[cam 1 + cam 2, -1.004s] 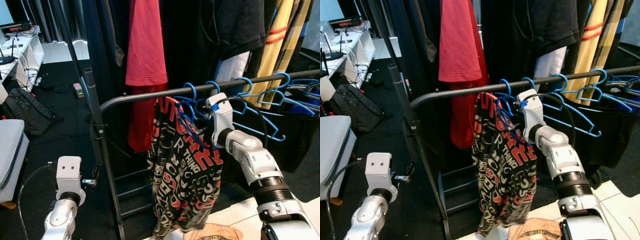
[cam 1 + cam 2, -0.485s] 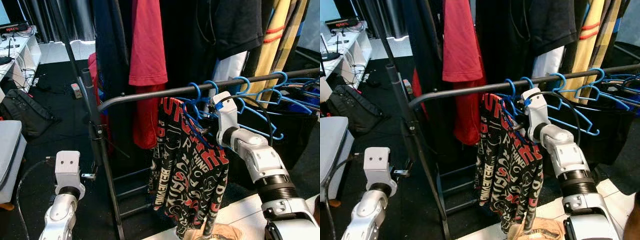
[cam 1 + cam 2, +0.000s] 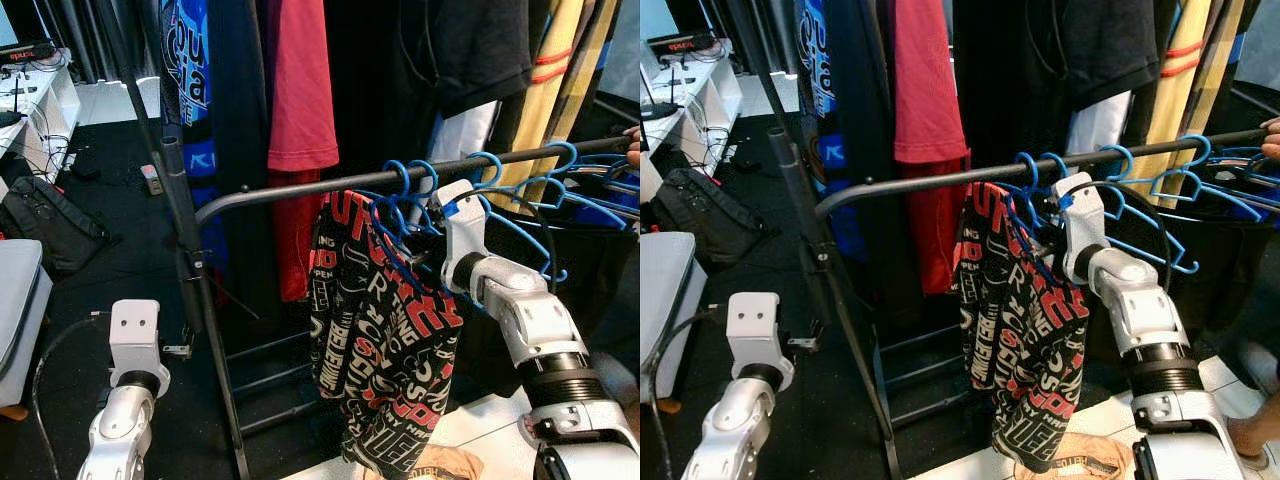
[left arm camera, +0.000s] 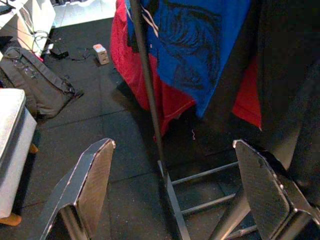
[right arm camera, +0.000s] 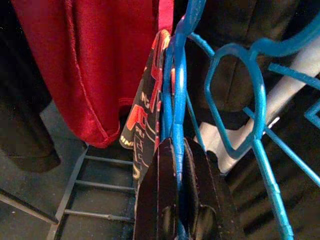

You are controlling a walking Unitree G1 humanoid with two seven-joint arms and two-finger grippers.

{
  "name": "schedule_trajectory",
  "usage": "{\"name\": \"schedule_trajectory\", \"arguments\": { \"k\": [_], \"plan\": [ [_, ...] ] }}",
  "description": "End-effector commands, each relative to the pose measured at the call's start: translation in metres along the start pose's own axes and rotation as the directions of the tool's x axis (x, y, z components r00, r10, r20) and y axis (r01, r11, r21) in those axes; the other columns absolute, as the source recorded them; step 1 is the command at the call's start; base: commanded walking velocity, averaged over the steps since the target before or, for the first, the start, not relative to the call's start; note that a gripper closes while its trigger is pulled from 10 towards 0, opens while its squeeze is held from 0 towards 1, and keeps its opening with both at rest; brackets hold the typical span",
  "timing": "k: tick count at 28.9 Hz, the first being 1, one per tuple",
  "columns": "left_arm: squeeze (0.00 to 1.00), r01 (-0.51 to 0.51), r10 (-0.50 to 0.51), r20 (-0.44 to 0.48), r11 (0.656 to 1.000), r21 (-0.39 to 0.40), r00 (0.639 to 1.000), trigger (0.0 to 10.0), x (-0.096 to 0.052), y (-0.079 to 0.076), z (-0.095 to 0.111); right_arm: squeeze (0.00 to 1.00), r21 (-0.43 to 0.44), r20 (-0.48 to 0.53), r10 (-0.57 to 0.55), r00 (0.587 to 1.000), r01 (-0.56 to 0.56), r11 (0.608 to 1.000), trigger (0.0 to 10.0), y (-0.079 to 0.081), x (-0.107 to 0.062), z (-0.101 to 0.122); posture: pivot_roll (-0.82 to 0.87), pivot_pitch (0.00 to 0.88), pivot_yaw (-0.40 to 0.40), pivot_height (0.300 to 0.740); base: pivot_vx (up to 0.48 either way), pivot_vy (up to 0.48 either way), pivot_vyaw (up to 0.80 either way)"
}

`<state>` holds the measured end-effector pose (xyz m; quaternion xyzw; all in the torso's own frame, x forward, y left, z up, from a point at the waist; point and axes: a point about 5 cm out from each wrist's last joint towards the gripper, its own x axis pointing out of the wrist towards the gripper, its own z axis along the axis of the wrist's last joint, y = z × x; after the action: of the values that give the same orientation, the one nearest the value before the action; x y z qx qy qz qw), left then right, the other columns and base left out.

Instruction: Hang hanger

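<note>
Two black fingers of my right gripper [image 5: 175, 200] pinch the blue plastic hanger [image 5: 176, 107], its hook over the dark metal rail [image 3: 330, 184] above; left gripper [image 4: 175, 190] gapes wide.

The two head views look forward and down at the grey clothes rail [image 3: 330, 185] from just before it, both taking in the rail and its hung clothes. The right wrist view sits close under the rail, facing a blue hanger [image 5: 175, 100]. The left wrist view, low beside the rail's upright post [image 4: 147, 85], faces the floor [image 4: 100, 135] beneath it.
</note>
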<state>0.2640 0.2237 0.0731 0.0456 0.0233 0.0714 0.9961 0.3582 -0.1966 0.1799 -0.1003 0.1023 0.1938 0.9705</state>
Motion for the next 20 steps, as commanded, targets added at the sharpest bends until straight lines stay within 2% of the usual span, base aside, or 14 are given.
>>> {"name": "schedule_trajectory", "arguments": {
  "k": [1,2,6,7,8,9,16,20],
  "plan": [
    [0.0,0.005,-0.005,0.012,1.0,-0.009,1.0,10.0,0.003,-0.001,0.005,0.38,-0.024,0.024,-0.013,1.0,0.014,1.0,10.0,0.001,0.0,0.005,0.0,0.016,-0.029,0.74,0.0,0.0,0.0],
    [0.0,0.005,-0.004,0.011,1.0,-0.008,1.0,10.0,0.002,-0.001,0.006,0.91,-0.022,0.022,-0.03,0.999,0.031,0.999,10.0,0.001,0.002,0.004,0.0,0.017,-0.03,0.74,0.0,0.0,0.0],
    [0.0,0.003,-0.003,0.009,1.0,-0.006,1.0,10.0,0.002,0.0,0.006,0.87,-0.023,0.01,-0.06,0.998,0.06,0.998,10.0,-0.001,0.004,0.002,0.0,0.017,-0.03,0.74,0.0,0.0,0.0],
    [0.0,0.003,-0.003,0.008,1.0,-0.005,1.0,10.0,0.001,0.001,0.006,0.67,-0.017,0.002,-0.067,0.998,0.067,0.998,10.0,-0.001,0.005,0.002,0.0,0.017,-0.03,0.74,0.0,0.0,0.0],
    [0.0,0.003,-0.003,0.008,1.0,-0.005,1.0,10.0,0.001,0.001,0.006,0.67,-0.017,0.002,-0.067,0.998,0.067,0.998,10.0,-0.001,0.005,0.002,0.0,0.017,-0.03,0.74,0.0,0.0,0.0],
    [0.0,0.002,-0.002,0.008,1.0,-0.005,1.0,10.0,0.001,0.001,0.006,0.0,-0.014,-0.007,-0.076,0.997,0.076,0.997,10.0,-0.002,0.006,0.001,0.01,0.021,-0.031,0.74,0.0,0.0,0.0],
    [0.0,0.003,-0.003,0.008,1.0,0.0,1.0,10.0,-0.001,0.002,0.007,0.0,0.018,-0.053,-0.076,0.996,0.077,0.997,10.0,-0.002,0.011,-0.002,0.01,0.03,-0.031,0.74,0.0,0.0,0.0],
    [0.0,0.004,-0.004,0.006,1.0,0.002,1.0,10.0,-0.003,0.004,0.008,0.0,0.053,-0.109,-0.025,0.994,0.031,0.998,10.0,0.005,0.017,-0.01,0.02,0.039,-0.03,0.74,0.0,0.0,0.0]
  ]
}}
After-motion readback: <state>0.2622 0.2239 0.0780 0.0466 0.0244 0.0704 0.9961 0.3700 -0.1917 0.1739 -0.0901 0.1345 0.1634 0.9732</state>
